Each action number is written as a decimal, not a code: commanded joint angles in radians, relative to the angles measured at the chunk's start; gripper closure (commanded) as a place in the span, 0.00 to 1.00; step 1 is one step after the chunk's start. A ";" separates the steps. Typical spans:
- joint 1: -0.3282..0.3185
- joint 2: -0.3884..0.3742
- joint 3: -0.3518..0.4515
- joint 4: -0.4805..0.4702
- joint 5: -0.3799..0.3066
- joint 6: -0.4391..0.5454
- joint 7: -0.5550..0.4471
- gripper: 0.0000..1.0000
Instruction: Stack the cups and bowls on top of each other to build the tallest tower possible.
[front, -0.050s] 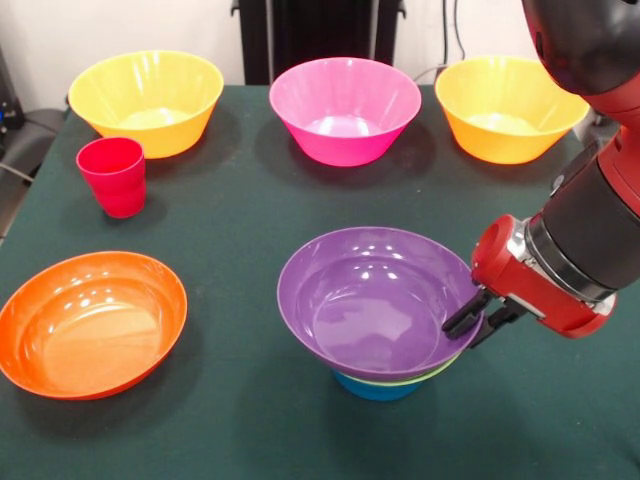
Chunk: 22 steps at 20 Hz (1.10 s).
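Nearest: the tower (385, 345) is seen at front centre, built from a small blue bowl (372, 388) at the base, a thin lime green bowl (425, 375) rim above it, and the wide purple bowl (372, 300) nested on top, slightly tilted. The gripper (483, 318) is positioned at the purple bowl's right rim, with the dark fingers pinched on that rim, one inside and one outside as far as can be judged. The step in hand is judged to be the seating of the purple bowl; release and a clean retreat without dragging the rim are called for next, then a pick of another bowl. To the left, level with the tower, one wide orange bowl (92, 322) is laid on the table, well apart. Further back, one red cup (112, 176) is stood upright at left. Along the far edge, two yellow-orange bowls (146, 102) (510, 107) are seen with one pink bowl (345, 110) between them. Count: seven bowls, one cup visible; no blue cup is seen.
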 joint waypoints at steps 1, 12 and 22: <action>0.027 0.052 0.100 0.043 -0.015 0.027 0.126 1.00; 0.060 0.011 0.143 0.098 -0.008 0.062 0.116 1.00; 0.058 0.018 0.151 0.106 -0.017 0.038 0.119 1.00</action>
